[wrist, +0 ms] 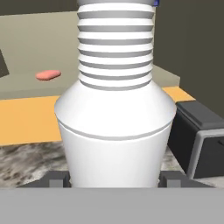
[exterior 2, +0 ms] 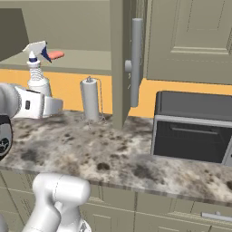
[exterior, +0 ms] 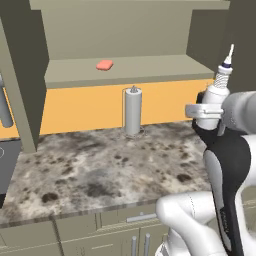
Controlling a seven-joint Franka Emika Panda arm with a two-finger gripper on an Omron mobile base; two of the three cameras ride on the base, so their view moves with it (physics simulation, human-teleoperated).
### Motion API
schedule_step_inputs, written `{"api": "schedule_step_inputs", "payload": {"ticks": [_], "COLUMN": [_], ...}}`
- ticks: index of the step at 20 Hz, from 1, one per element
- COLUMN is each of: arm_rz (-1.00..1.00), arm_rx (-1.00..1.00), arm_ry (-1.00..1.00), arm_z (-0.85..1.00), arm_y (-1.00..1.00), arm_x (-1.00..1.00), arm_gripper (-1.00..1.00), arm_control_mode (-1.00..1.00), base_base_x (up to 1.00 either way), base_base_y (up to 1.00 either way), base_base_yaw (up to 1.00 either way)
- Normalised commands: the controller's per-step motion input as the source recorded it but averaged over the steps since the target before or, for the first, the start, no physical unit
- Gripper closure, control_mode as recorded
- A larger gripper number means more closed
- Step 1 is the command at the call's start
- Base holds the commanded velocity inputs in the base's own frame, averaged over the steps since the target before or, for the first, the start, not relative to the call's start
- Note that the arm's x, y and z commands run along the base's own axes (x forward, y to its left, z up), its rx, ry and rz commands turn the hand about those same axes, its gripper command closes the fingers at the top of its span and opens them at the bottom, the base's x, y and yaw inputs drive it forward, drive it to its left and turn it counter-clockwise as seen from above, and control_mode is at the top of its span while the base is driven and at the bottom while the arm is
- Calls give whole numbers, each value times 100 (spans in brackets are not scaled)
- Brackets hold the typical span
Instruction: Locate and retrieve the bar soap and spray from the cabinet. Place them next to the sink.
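Observation:
My gripper [exterior: 206, 113] is shut on the white body of the spray [exterior: 220, 82], which it holds upright above the right part of the counter, in front of the open cabinet [exterior: 150, 67]. The same spray [exterior 2: 38, 80] shows its blue-grey trigger head near the gripper [exterior 2: 44, 104]. Up close, the ribbed spray bottle [wrist: 116, 109] sits between the fingertips of the gripper [wrist: 114, 179]. The salmon-pink bar soap [exterior: 104, 65] lies flat on the cabinet's lower shelf, also seen as bar soap [exterior 2: 55, 55] and bar soap [wrist: 48, 75]. A dark grey surface [exterior: 7, 167] lies at the left edge; I cannot tell whether it is the sink.
A paper towel roll [exterior: 133, 110] on a stand stands at the back of the speckled counter [exterior: 100, 170]. The cabinet's open door [exterior 2: 118, 63] with a long grey handle [exterior 2: 136, 61] juts out. A dark oven box [exterior 2: 195, 129] sits on the counter to the right.

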Motion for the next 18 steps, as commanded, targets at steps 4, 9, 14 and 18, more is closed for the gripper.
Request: {"api": "schedule_step_inputs", "payload": {"ticks": [4, 9, 14, 18], "arm_rz": [1, 5, 8, 0], "arm_rx": [0, 0, 0, 0], "arm_ry": [0, 0, -2, 0], "arm_z": [-11, -14, -2, 0], "arm_y": [0, 0, 4, 0], "arm_x": [-100, -100, -63, -3], "arm_gripper": [100, 100, 100, 100], "arm_control_mode": [-100, -100, -100, -100], "base_base_x": [0, 0, 0, 0], "base_base_y": [0, 0, 0, 0], "base_base_yaw": [0, 0, 0, 0]}}
